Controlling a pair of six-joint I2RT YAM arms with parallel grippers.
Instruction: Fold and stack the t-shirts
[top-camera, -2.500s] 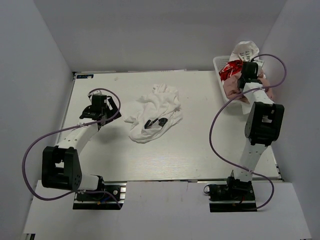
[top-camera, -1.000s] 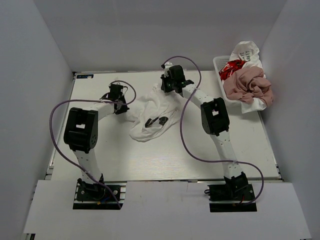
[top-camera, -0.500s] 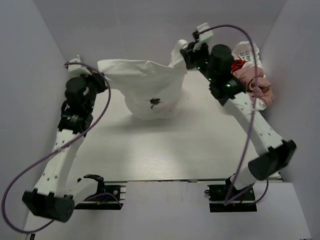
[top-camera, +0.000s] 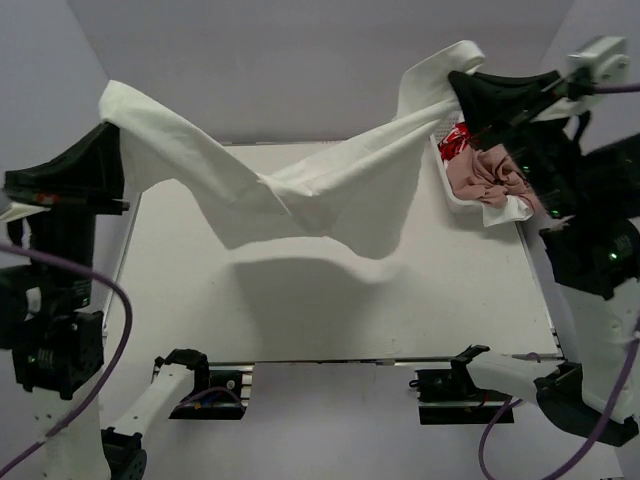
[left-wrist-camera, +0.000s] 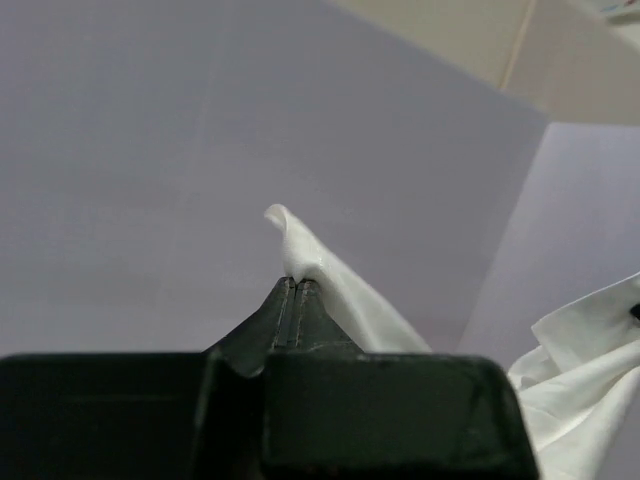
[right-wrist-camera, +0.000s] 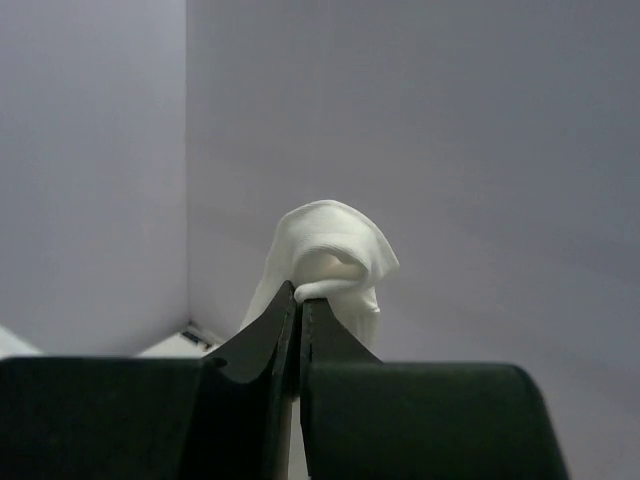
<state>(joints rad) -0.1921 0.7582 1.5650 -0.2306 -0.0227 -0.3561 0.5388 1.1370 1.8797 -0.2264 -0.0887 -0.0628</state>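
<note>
A white t-shirt (top-camera: 330, 190) hangs stretched high above the table between both arms, sagging in the middle. My left gripper (top-camera: 112, 118) is shut on its left corner; in the left wrist view the cloth (left-wrist-camera: 330, 275) pokes out past the left gripper (left-wrist-camera: 297, 283). My right gripper (top-camera: 455, 82) is shut on the shirt's right end, which folds over the right gripper (right-wrist-camera: 299, 292) as a white bunch (right-wrist-camera: 335, 255). More t-shirts sit in the basket: a dusty pink one (top-camera: 495, 172), one with red print (top-camera: 455, 140) and a white one (top-camera: 510, 208).
The white lattice basket (top-camera: 437, 150) stands at the table's far right corner, partly behind the right arm. The shirt's shadow falls on the white table (top-camera: 300, 310). Grey walls close in on three sides.
Both arms have risen much higher and spread wider apart, pulling the white t-shirt out from a hanging pouch into a long stretched sheet well above the table.
</note>
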